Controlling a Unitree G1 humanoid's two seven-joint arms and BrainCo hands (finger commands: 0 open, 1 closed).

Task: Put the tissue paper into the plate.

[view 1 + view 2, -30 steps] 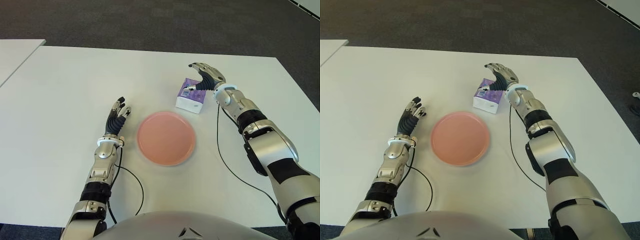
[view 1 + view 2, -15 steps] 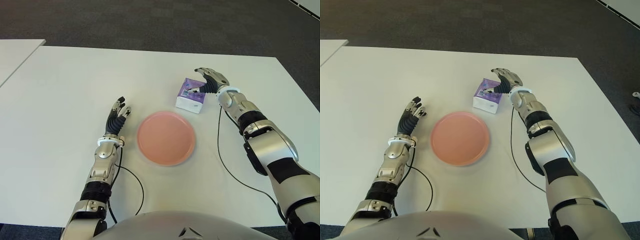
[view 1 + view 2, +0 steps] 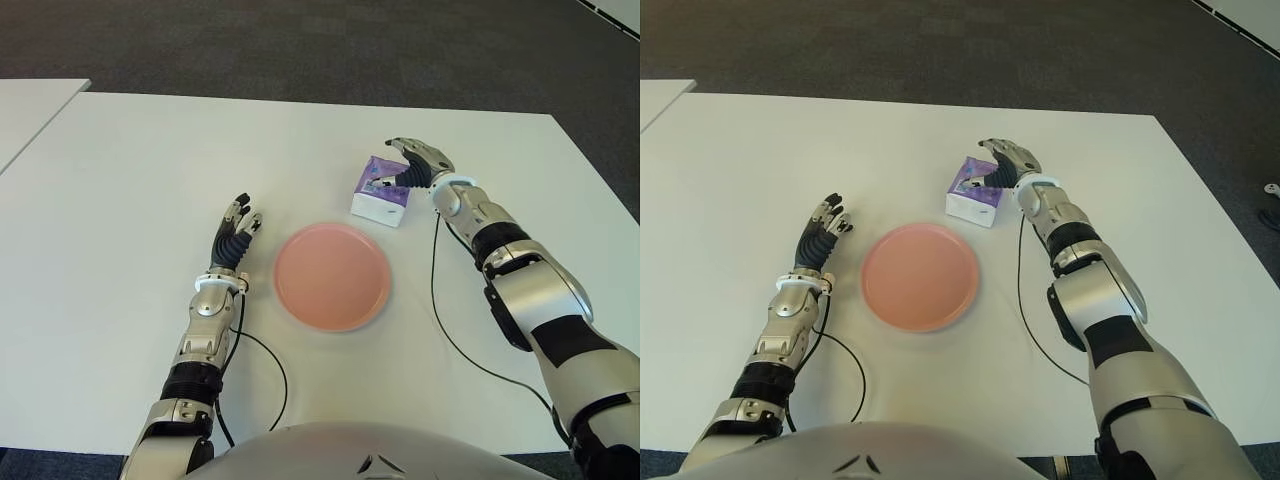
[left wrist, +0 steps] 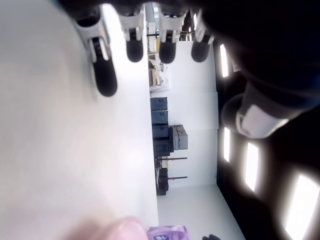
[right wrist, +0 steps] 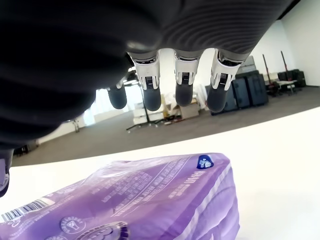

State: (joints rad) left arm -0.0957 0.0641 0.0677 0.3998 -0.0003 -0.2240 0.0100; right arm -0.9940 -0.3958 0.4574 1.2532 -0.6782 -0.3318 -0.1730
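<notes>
A purple and white tissue pack (image 3: pixel 381 191) lies on the white table (image 3: pixel 150 160), just beyond the right rim of a round pink plate (image 3: pixel 332 276). My right hand (image 3: pixel 412 166) hovers at the pack's right side, fingers spread over its top and apart from it. In the right wrist view the fingertips (image 5: pixel 184 95) hang above the pack (image 5: pixel 145 200) with a gap between them. My left hand (image 3: pixel 235 232) shows left of the plate, fingers extended and holding nothing.
A second white table (image 3: pixel 30 110) stands at the far left, across a narrow gap. Dark carpet (image 3: pixel 300 45) lies beyond the table's far edge. Black cables (image 3: pixel 440 300) trail from both wrists across the tabletop.
My right hand drew back a little to the right of the tissue pack, then edged slightly left again. The pack, the plate and the left hand have stayed put.
</notes>
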